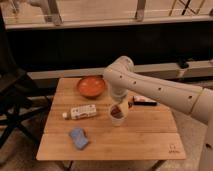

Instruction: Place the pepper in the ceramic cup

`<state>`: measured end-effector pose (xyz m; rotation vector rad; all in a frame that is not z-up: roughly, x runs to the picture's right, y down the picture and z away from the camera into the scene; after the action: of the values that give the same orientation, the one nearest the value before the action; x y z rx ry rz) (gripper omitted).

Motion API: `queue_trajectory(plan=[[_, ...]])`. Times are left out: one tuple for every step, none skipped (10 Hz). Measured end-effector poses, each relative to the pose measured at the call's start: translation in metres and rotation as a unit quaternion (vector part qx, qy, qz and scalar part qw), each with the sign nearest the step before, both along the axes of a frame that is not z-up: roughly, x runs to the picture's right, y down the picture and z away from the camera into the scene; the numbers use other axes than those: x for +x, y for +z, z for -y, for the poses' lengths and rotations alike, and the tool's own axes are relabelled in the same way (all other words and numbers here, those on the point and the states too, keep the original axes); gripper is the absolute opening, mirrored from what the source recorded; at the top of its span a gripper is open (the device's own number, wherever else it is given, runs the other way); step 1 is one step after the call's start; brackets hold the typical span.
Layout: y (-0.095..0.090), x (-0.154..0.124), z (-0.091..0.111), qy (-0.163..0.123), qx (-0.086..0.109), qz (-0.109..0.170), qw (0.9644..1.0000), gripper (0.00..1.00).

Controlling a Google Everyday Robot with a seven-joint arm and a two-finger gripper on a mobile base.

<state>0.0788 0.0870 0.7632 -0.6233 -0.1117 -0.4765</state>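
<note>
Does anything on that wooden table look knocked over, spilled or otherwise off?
Only the white labelled bottle: it lies on its side, left of the small off-white ceramic cup. No spill shows. The gripper sits right over the cup; the wide orange-red bowl stands upright.

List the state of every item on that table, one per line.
ceramic cup: upright.
hand: low over the cup's mouth.
pepper: dark red, at the cup's mouth beneath the hand.
orange-red bowl: upright, nothing seen inside.
white bottle: lying on its side.
blue sponge: lying flat.
</note>
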Motion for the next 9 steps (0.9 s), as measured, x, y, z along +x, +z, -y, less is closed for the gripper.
queue_trajectory(plan=[[0.0000, -0.0002, -0.0001, 0.000, 0.000, 0.000, 1.0000, 0.80], [0.0000, -0.0002, 0.0000, 0.000, 0.000, 0.000, 1.0000, 0.80], [0.0000, -0.0001, 0.0000, 0.000, 0.000, 0.000, 1.0000, 0.80], [0.0000, -0.0003, 0.0000, 0.000, 0.000, 0.000, 1.0000, 0.80], [0.0000, -0.0005, 0.0000, 0.000, 0.000, 0.000, 1.0000, 0.80], [0.0000, -0.0003, 0.0000, 0.000, 0.000, 0.000, 1.0000, 0.80], [-0.0003, -0.0006, 0.0002, 0.000, 0.000, 0.001, 1.0000, 0.80], [-0.0036, -0.0017, 0.0025, 0.002, 0.000, 0.004, 1.0000, 0.80], [-0.0049, 0.0003, 0.0042, 0.003, 0.001, 0.004, 1.0000, 0.80]])
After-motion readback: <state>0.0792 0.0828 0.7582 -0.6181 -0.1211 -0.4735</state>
